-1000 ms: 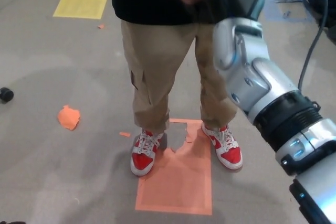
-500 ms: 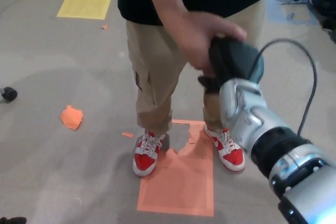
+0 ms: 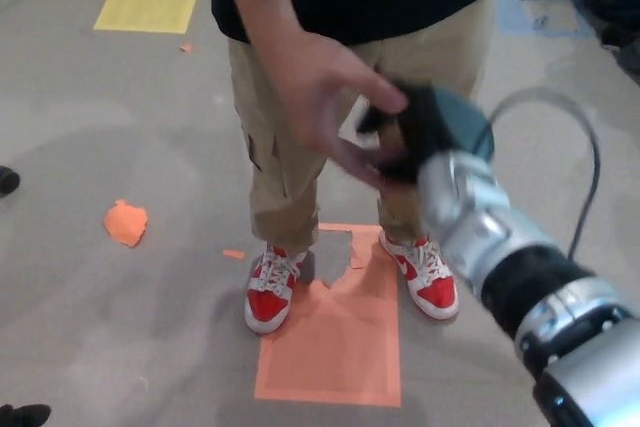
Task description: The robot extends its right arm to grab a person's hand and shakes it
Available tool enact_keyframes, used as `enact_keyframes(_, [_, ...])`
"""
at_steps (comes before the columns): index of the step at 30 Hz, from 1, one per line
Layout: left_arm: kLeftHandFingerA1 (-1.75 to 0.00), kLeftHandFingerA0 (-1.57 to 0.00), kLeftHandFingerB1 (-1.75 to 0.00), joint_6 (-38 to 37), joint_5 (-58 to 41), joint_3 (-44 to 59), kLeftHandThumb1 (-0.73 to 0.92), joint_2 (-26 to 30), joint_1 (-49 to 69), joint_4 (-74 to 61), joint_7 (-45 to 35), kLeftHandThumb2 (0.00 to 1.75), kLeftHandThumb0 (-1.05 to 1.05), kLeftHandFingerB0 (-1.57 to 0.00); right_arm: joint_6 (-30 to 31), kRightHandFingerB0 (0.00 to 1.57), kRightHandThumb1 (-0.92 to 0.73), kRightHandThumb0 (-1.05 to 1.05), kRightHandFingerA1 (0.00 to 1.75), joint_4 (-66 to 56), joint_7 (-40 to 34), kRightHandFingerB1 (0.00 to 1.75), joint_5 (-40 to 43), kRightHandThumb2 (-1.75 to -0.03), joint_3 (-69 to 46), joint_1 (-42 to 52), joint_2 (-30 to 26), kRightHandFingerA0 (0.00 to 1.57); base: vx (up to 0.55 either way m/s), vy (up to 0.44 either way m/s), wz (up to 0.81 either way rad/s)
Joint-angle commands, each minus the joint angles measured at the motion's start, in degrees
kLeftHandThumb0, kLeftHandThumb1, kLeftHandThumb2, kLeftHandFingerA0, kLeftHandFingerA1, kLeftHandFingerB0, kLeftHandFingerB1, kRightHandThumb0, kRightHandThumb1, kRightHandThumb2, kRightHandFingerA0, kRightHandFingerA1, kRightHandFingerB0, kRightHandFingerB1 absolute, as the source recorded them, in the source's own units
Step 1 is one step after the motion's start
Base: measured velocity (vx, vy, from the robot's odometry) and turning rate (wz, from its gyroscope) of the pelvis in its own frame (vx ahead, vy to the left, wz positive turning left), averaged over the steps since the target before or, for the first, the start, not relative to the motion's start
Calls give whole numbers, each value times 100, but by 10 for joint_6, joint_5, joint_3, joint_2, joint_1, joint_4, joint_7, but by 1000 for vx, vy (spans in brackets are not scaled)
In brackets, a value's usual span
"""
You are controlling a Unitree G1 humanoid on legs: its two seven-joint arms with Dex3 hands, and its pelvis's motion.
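- Right robot hand (image 3: 420, 132), motion-blurred, meets the person's hand (image 3: 325, 107); whether its fingers clasp it cannot be told
- Red sneakers (image 3: 272, 287) on orange floor patch (image 3: 340, 347)

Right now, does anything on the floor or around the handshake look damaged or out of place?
Yes. The orange floor marker sheet is torn along its top edge beside the person's red and white sneakers, and a crumpled orange scrap lies apart to the left. The robot's black right hand and the person's hand look blurred.

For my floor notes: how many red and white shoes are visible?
2. One shoe stands on bare floor at the orange sheet's left edge; the other shoe is on its upper right corner.
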Motion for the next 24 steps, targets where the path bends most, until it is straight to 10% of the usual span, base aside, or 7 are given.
enact_keyframes(1, [-47, 0, -47, 0, 19, -10, 63, 14, 4, 0, 27, 115, -33, 0, -2, 58, -59, -22, 165, -163, 17, 138, 5, -55, -14, -35, -18, 72, 0, 0, 0])
enact_keyframes(4, [-47, 0, -47, 0, 12, -7, 62, 13, 2, -1, 24, 115, -33, 0, 10, 63, -57, -15, 153, -225, 41, 66, 7, -59, -19, -33, -26, 80, 0, 0, 0])
enact_keyframes(5, [-33, -22, -31, 0, 9, -5, 92, 13, 5, -6, 21, 72, -61, -17, -6, 60, -59, -17, 146, -241, 42, 47, 11, -60, -23, -31, -32, 81, 0, 0, 0])
enact_keyframes(8, [-47, 0, -47, 3, 7, -4, 64, 13, 8, -13, 21, 115, -32, -1, -1, 63, -63, -18, 145, -266, 54, 48, 13, -61, -26, -25, -37, 82, 0, 0, 0])
enact_keyframes(17, [-45, -12, -38, 4, 2, -4, 75, 13, 11, -12, 15, 103, -70, 0, 19, 70, -58, -20, 130, -248, 53, 52, 1, -57, -19, 7, -39, 90, 0, 0, 0])
enact_keyframes(20, [-47, 0, -47, 2, 7, -8, 64, 18, 3, -5, 15, 116, -32, 0, 16, 70, -57, -31, 135, -256, 50, 51, -6, -58, -17, 33, -55, 94, 0, 0, 0])
enact_keyframes(24, [-48, 0, -47, 16, 2, -6, 64, 17, 1, -14, 13, 116, -32, 0, 43, 59, -61, -51, 66, -336, 88, 43, -11, -59, -16, 101, -90, 88, 0, 0, 0])
